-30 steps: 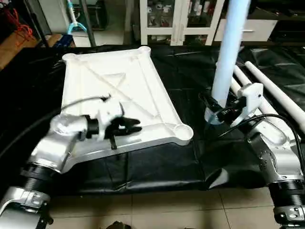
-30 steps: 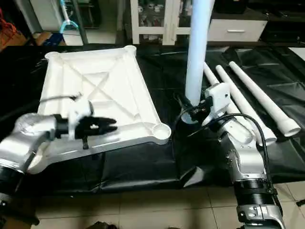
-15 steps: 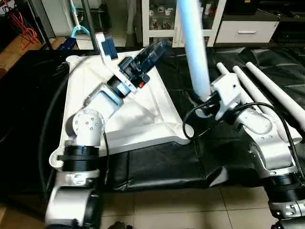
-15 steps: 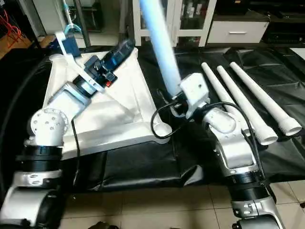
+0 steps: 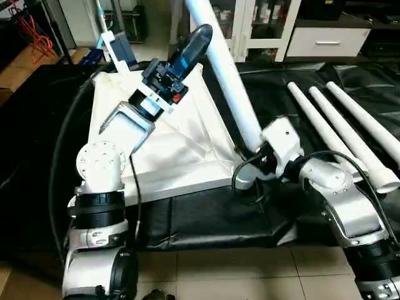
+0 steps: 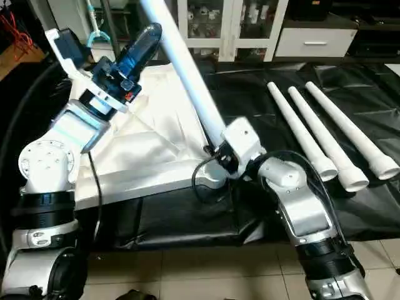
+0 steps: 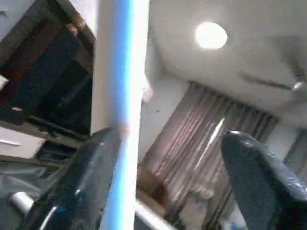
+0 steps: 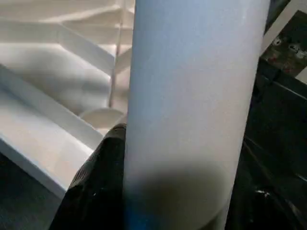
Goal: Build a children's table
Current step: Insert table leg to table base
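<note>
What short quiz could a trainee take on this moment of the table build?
1. True or false: the held leg stands upright.
2. How many spare legs lie on the black sheet?
3. The right end effector grips the held leg near its: A) lower end, B) middle, C) top end.

Key: 1 false, it is tilted. 2 three. 3 A.

The left pincer (image 7: 168, 187) stands open; a white leg (image 7: 117, 96) touches one finger (image 7: 76, 187); a ceiling lamp (image 7: 211, 35) glows.
</note>
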Robot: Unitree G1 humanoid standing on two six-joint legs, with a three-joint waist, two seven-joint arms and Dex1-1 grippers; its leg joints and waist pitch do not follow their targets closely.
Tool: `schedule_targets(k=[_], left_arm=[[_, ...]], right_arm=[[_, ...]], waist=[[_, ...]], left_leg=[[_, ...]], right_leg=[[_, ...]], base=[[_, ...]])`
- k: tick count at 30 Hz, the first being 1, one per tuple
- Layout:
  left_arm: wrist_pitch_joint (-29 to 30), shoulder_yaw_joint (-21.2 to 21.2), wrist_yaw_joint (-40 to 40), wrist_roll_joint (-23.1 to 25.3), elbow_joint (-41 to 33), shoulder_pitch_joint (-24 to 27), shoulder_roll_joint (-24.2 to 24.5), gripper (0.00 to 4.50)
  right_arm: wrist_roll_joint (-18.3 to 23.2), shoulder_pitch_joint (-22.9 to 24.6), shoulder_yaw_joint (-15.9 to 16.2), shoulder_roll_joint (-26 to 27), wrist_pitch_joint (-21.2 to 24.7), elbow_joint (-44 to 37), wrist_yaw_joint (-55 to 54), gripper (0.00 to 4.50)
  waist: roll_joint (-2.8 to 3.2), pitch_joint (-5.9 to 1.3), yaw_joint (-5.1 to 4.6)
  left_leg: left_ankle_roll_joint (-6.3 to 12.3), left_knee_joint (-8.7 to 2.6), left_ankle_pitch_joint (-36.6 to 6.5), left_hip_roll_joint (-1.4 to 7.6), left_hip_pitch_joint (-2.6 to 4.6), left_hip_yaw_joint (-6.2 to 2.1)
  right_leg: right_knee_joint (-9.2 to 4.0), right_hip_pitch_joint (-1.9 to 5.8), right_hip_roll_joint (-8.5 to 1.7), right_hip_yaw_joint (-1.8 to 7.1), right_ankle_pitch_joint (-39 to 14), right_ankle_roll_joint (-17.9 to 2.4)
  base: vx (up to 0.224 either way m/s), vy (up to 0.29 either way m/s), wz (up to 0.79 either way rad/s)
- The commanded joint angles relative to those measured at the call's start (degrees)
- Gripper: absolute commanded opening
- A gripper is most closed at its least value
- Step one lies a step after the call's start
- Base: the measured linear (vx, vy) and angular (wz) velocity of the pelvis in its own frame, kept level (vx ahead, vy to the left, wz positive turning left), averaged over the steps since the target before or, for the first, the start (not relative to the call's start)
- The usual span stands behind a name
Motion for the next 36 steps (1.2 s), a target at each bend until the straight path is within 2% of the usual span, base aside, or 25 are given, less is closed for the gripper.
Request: schedule_targets(k=[1, 6, 10, 15, 19, 21, 25, 27, 32, 33, 36], left_arm=[[-1.0, -2.5, 0.3, 3.0, -0.5, 0.2, 0.5, 3.65], [-3.7, -3.9, 4.4, 10.3, 4.2, -0.3, 1.9, 3.65], [-3.3, -3.2, 4.5, 10.0, 4.0, -0.2, 1.9, 3.65], [-3.6, -1.5, 4.0, 7.6, 3.4, -0.9, 0.8, 3.65], [-1.4, 0.6, 1.8, 2.4, 1.3, -0.7, 0.0, 3.65], [-0.8, 0.2, 0.9, 2.1, 0.5, -0.3, 0.3, 3.65], [-0.8, -1.9, 1.5, 5.8, 1.7, 0.0, 1.0, 3.65], [-2.1, -2.4, 2.1, 7.7, 3.4, -0.1, 0.9, 3.65], [-2.3, -1.5, 2.9, 6.9, 3.8, -0.6, 0.6, 3.65], [-2.4, -1.2, 3.1, 6.8, 3.9, -0.8, 0.6, 3.37], [-2.3, 0.2, 3.8, 6.4, 4.8, -1.6, 0.4, 3.17]], right_arm=[[-0.8, -0.5, 1.5, -0.1, 0.6, -2.3, 1.3, 1.93], [-2.5, -1.6, -1.4, 1.3, -0.1, -1.6, -3.9, 1.93], [-2.3, -2.1, -1.8, 1.4, 0.3, -1.8, -4.0, 1.93], [-2.4, -0.9, -0.2, 0.4, 1.5, -2.2, -1.4, 1.93], [-2.2, 0.3, 1.5, 0.0, 2.7, -2.8, 0.2, 1.93], [-2.4, 0.3, 1.9, -0.3, 2.8, -2.9, 0.7, 1.93], [-3.7, -0.1, 3.0, -1.1, 1.7, -3.0, 1.9, 1.93], [-4.3, -0.3, 3.7, -1.6, 1.4, -2.9, 2.6, 1.93], [-4.8, -0.2, 4.4, -2.0, 1.2, -3.0, 3.3, 1.93], [-4.9, -0.1, 4.4, -1.9, 1.2, -3.0, 3.2, 1.93], [-5.3, -0.1, 4.3, -1.8, 1.0, -2.8, 2.9, 1.93]], waist=[[-0.3, -4.09, -0.11], [-0.07, -4.24, -0.3], [0.06, -4.42, -0.27], [-0.26, -4.32, -0.18], [-0.1, -4.33, 0.02], [-0.16, -4.3, 0.02], [-0.2, -4.18, 0.01], [-0.03, -4.15, 0.01], [-0.04, -4.37, 0.11], [-0.15, -4.36, 0.11], [-0.12, -4.34, 0.11]], left_leg=[[0.72, -3.64, -6.7, 3.13, 1.9, -1.85], [0.26, -3.54, -5.8, 3.01, 1.88, -1.87], [0.21, -3.48, -5.4, 3.03, 1.86, -1.93], [0.99, -3.42, -5.7, 3.0, 1.8, -1.81], [0.88, -3.44, -6.1, 3.11, 1.85, -1.86], [1.16, -3.47, -5.7, 3.15, 1.83, -1.86], [0.97, -3.47, -6.4, 3.09, 1.91, -1.8], [0.82, -3.46, -6.8, 3.1, 1.99, -1.84], [0.72, -3.4, -5.7, 3.15, 1.9, -1.93], [0.96, -3.38, -5.6, 3.11, 1.84, -1.92], [1.28, -3.33, -5.7, 3.08, 1.82, -1.9]], right_leg=[[-4.54, 2.6, -4.07, 2.66, 1.4, -12.5], [-4.27, 2.49, -4.0, 2.6, 3.7, -12.5], [-4.05, 2.65, -4.08, 2.55, 5.7, -13.4], [-4.1, 2.73, -4.14, 2.56, 5.6, -14.2], [-4.09, 2.7, -4.27, 2.54, 4.5, -14.6], [-4.02, 2.61, -4.18, 2.53, 5.1, -14.7], [-4.24, 2.58, -4.09, 2.6, 3.3, -13.8], [-4.36, 2.55, -4.15, 2.62, 2.3, -13.3], [-3.99, 2.64, -4.2, 2.58, 5.2, -13.9], [-3.98, 2.67, -4.17, 2.58, 5.7, -14.1], [-4.0, 2.66, -4.19, 2.55, 5.5, -14.3]], base=[[0.0, 0.0, 0.0], [0.0, 0.0, 0.0], [0.0, 0.0, 0.0], [0.0, 0.0, 0.0], [0.0, 0.0, 0.0], [0.0, 0.0, 0.0], [0.0, 0.0, 0.0], [0.0, 0.0, 0.0], [0.0, 0.0, 0.0], [0.0, 0.0, 0.0], [0.0, 0.0, 0.0]])
